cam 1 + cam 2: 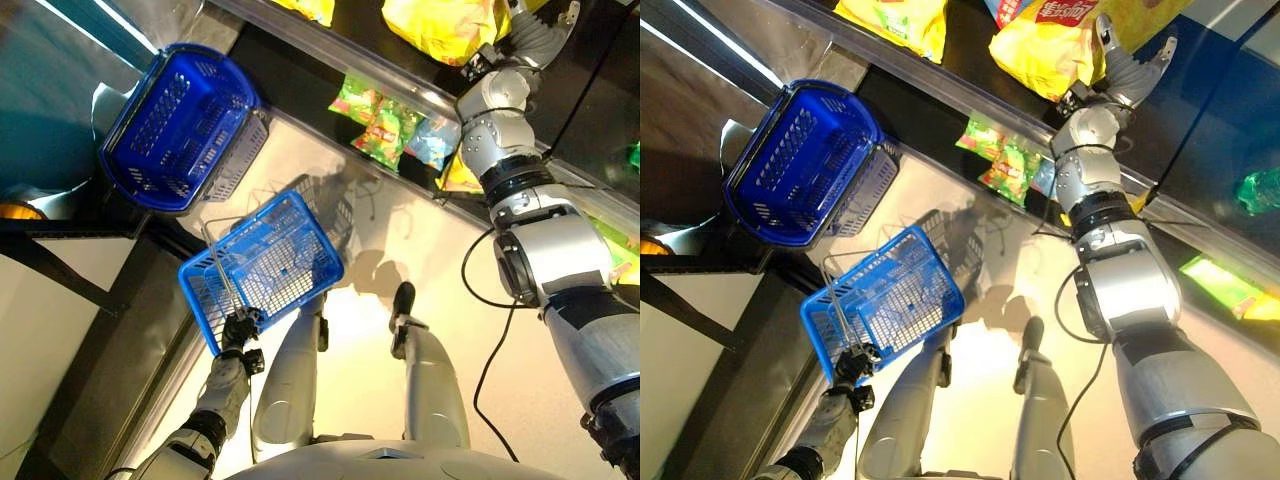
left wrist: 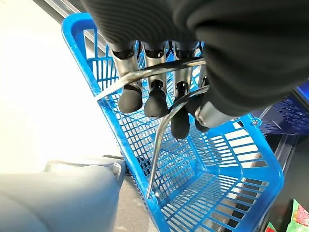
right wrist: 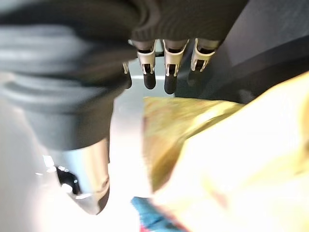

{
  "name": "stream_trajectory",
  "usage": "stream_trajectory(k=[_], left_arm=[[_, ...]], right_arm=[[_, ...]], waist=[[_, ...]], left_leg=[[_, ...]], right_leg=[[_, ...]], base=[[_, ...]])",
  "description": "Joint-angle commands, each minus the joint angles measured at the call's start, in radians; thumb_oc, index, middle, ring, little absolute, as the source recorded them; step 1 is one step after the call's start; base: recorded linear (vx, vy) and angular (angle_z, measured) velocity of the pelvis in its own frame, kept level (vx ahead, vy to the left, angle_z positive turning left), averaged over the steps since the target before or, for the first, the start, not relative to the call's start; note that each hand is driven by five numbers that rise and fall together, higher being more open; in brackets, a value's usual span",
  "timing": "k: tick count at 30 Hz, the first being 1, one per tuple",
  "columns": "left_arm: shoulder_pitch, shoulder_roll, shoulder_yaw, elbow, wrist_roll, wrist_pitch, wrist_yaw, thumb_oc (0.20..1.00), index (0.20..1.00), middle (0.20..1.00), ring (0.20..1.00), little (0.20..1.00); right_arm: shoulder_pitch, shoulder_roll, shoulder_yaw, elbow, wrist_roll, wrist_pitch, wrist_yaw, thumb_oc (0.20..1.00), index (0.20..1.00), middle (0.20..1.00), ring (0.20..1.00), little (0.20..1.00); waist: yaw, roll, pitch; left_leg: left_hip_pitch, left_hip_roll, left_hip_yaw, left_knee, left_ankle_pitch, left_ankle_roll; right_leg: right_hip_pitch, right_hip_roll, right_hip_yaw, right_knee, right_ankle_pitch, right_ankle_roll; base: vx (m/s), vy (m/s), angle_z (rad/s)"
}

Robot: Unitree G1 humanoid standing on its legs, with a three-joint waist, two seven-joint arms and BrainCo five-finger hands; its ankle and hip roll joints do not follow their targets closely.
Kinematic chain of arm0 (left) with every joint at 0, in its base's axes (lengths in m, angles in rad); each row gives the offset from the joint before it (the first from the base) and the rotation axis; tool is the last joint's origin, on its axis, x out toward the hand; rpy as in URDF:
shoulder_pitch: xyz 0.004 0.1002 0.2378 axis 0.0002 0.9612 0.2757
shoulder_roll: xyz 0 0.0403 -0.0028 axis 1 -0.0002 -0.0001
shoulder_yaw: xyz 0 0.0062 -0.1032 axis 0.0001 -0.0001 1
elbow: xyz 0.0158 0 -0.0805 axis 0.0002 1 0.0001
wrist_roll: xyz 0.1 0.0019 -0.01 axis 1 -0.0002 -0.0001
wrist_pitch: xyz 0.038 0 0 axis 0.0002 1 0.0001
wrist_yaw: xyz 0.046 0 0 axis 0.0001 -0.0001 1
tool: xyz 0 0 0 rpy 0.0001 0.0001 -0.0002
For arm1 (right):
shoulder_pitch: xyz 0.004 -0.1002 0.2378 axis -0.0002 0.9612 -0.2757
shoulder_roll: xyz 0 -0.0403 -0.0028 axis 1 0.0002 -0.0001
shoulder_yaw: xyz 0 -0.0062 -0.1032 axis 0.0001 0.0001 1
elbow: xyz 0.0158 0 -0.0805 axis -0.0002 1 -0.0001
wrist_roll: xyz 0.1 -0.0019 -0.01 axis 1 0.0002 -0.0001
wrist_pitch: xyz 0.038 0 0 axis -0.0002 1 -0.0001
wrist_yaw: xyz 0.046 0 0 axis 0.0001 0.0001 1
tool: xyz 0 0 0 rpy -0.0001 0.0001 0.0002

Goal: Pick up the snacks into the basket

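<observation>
An empty light-blue basket [image 1: 265, 265] hangs low in front of me. My left hand [image 1: 238, 330] is shut on its two wire handles [image 2: 159, 72], with the fingers [image 2: 130, 96] curled over them. High on the shelf at the right, my right hand [image 1: 1127, 65] is raised beside a large yellow snack bag [image 1: 1050, 45]. Its fingers [image 3: 166, 67] are straight and open, and the yellow bag [image 3: 231, 159] lies close by the palm, not gripped. Small green snack packets [image 1: 385, 125] lie on a lower shelf.
A stack of darker blue baskets [image 1: 180, 125] stands on the floor at the upper left. Another yellow bag [image 1: 890, 20] lies further left on the top shelf. The shelf's metal edge [image 1: 330, 60] runs diagonally across the top.
</observation>
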Motion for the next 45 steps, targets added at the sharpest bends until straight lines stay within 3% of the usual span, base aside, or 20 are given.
stream_trajectory(k=[1,11,18,22,27,34,45], left_arm=[[0.035,0.009,-0.019,-0.002,-0.035,-0.030,0.028,0.200,0.200,0.200,0.200,0.200],[0.032,-0.001,-0.019,0.017,-0.025,-0.030,0.036,0.200,0.200,0.200,0.200,0.200],[0.021,-0.006,-0.005,0.049,-0.027,-0.022,0.037,0.200,0.200,0.200,0.200,0.200],[0.019,-0.008,0.006,0.055,-0.029,-0.015,0.027,0.200,0.200,0.200,0.200,0.200],[0.028,0.001,0.020,0.062,-0.033,-0.007,0.010,0.200,0.200,0.200,0.200,0.200],[0.023,0.007,0.014,0.074,-0.025,-0.002,0.007,0.200,0.200,0.200,0.200,0.200],[0.023,0.022,0.010,0.058,-0.008,0.003,0.000,0.200,0.200,0.200,0.200,0.200]], right_arm=[[0.003,-0.038,-0.018,-0.081,-0.092,-0.054,-0.045,1.000,1.000,1.000,1.000,1.000],[0.087,0.025,-0.006,-0.183,-0.153,-0.038,-0.028,1.000,1.000,1.000,1.000,1.000],[0.075,0.064,0.025,-0.078,-0.133,-0.012,0.012,1.000,1.000,1.000,1.000,1.000],[0.065,0.097,0.088,-0.024,-0.087,0.006,0.095,1.000,1.000,1.000,1.000,1.000],[0.027,0.091,0.127,0.049,-0.051,0.017,0.168,1.000,1.000,1.000,1.000,1.000],[-0.090,0.069,0.120,0.273,-0.009,0.030,0.168,1.000,1.000,1.000,1.000,1.000],[-0.204,-0.002,0.133,0.390,0.072,0.038,0.194,1.000,1.000,1.000,1.000,1.000]], waist=[[0.024,-0.023,-0.003],[0.009,-0.023,-0.017],[0.004,-0.035,-0.022],[0.003,-0.050,-0.020],[0.013,-0.058,-0.013],[0.036,-0.055,-0.004],[0.065,-0.049,-0.001]], left_leg=[[0.038,-0.065,0.010,0.050,-0.105,0.038],[0.051,-0.061,0.012,0.042,-0.100,0.038],[0.052,-0.058,0.013,0.043,-0.102,0.038],[0.050,-0.054,0.012,0.043,-0.101,0.035],[0.048,-0.054,0.007,0.043,-0.100,0.033],[0.043,-0.058,-0.001,0.046,-0.101,0.033],[0.033,-0.064,-0.008,0.048,-0.103,0.033]], right_leg=[[0.011,0.009,-0.002,-0.075,0.131,0.002],[0.011,0.011,0.000,-0.071,0.129,-0.001],[0.012,0.012,0.000,-0.070,0.131,-0.003],[0.012,0.015,-0.006,-0.073,0.135,-0.004],[0.014,0.015,-0.013,-0.076,0.137,-0.003],[0.017,0.014,-0.022,-0.077,0.137,-0.004],[0.013,0.011,-0.031,-0.079,0.137,-0.001]], base=[[-0.01,-0.015,-0.05],[0.00,-0.003,-0.01],[0.00,0.000,0.00],[0.00,0.000,0.00],[0.00,0.000,0.00],[0.00,0.000,0.00],[0.01,0.002,0.03]])
